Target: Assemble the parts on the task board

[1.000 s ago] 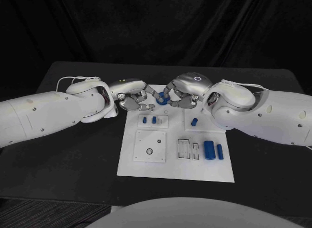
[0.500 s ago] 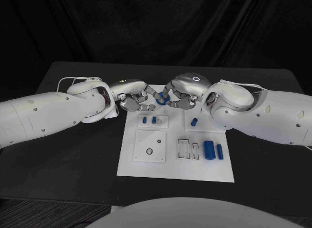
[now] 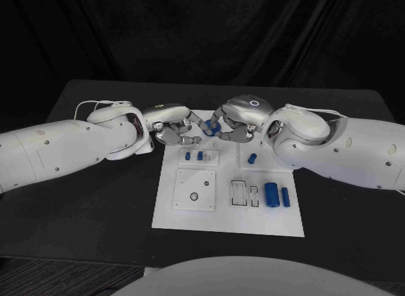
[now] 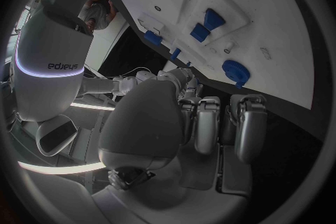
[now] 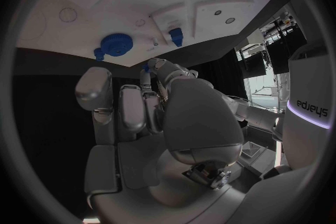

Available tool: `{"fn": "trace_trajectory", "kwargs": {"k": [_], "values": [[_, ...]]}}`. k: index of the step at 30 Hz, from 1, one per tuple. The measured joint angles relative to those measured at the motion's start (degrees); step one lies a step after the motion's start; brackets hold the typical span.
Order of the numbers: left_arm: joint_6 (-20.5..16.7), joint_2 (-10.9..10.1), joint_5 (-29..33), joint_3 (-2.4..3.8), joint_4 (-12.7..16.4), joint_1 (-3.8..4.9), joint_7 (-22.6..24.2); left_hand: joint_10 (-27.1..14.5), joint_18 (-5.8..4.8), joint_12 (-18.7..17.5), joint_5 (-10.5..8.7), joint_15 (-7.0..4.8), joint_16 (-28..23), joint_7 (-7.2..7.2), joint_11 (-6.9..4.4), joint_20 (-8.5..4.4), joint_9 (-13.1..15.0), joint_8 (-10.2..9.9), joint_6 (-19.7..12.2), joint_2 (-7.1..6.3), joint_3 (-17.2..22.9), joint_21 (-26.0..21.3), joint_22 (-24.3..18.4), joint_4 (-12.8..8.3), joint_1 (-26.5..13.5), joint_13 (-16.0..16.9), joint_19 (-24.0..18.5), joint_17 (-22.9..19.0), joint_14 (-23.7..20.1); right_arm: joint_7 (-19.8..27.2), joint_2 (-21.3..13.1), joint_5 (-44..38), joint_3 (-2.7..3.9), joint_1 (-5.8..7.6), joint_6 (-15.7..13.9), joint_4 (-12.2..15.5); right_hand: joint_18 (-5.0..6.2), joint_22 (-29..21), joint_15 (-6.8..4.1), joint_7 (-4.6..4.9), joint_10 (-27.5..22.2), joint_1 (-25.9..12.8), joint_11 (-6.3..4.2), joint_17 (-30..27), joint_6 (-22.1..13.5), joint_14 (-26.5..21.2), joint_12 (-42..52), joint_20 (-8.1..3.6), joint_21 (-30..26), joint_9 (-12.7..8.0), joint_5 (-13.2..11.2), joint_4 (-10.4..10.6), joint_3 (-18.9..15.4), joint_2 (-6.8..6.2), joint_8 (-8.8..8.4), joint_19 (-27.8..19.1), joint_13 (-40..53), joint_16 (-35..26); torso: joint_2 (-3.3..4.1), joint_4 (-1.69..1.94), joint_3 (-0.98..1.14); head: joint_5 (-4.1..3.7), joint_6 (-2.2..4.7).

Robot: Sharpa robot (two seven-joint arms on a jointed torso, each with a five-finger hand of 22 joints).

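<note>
Nearest on the task board (image 3: 228,219): a large blue cylinder (image 3: 271,194) with a slimmer blue bar (image 3: 285,197) just beside it, next to a white slotted block (image 3: 245,193). To their left sits a white square plate (image 3: 194,190) with a small ring hole. None of these has shifted over the last second.

Mid-board: two small blue pegs (image 3: 194,156) stand side by side in a white holder, and a single blue peg (image 3: 252,158) stands to the right, close under the right forearm. Positions unchanged.

Far edge of the board: both hands meet around a round blue knob (image 3: 208,127). The right hand (image 3: 236,121) has curled fingers touching the knob; whether it actually grips it, I cannot tell. The left hand (image 3: 173,126) has its fingers bent inward close beside the knob; contact and hold unclear. In its wrist view the knob (image 4: 235,71) lies on the board ahead of the fingers (image 4: 208,123).

Compared with a second ago, the knob sits in about the same place between the hands, and the left hand's fingers have not drawn in.
</note>
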Motion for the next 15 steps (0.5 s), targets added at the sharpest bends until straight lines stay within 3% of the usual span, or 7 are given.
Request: {"fn": "trace_trajectory", "kwargs": {"k": [15], "values": [[0.99,0.06,-0.08,-0.04,-0.37,-0.38,-0.55,0.00,0.01,0.00,0.00,0.00,0.00,0.42,0.00,0.00,0.04,-0.10,-0.41,0.00,0.28,-0.24,-0.01,-0.28,0.00,0.00,0.00,0.00,0.00,0.21,-0.49,-0.02,0.02,0.00,0.06,1.30,0.00,0.00,0.00,0.10,0.00,0.00,0.00,-0.19,-0.10,0.00,0.00,0.00,0.00,0.00,0.00,0.00,-0.01,0.00,-0.02,0.00,-0.07,0.00,0.02,-0.03,0.00,0.03,0.00]]}}
